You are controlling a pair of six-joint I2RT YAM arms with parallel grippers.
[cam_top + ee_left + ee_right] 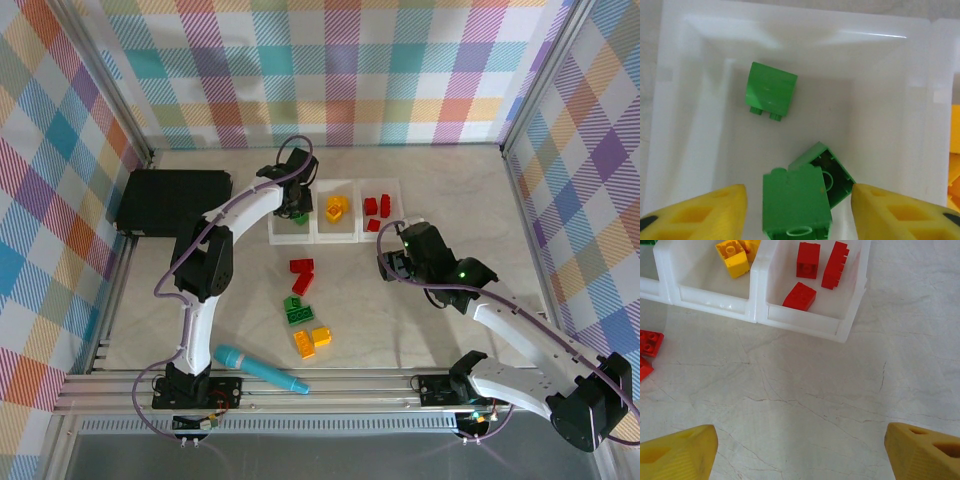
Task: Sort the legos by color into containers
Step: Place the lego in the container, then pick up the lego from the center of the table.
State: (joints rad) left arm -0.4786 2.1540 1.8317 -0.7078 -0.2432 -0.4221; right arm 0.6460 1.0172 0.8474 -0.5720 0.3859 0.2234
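My left gripper (799,212) hangs open over the left clear tray (695,125). A green brick (796,205) lies between its fingers, touching neither pad. Two more green bricks (771,90) (836,172) rest in that tray. From above, the left gripper (298,207) covers the left tray (278,232); the middle tray (337,228) holds yellow bricks (336,207), the right tray (386,186) red bricks (376,208). My right gripper (800,452) is open above bare table, just in front of the red tray (805,322). Loose red (301,275), green (297,308) and yellow-orange bricks (312,340) lie mid-table.
A long teal object (260,370) lies near the front rail. A black case (170,200) sits at the back left. Two loose red bricks (649,342) show at the left of the right wrist view. Checked walls enclose the table.
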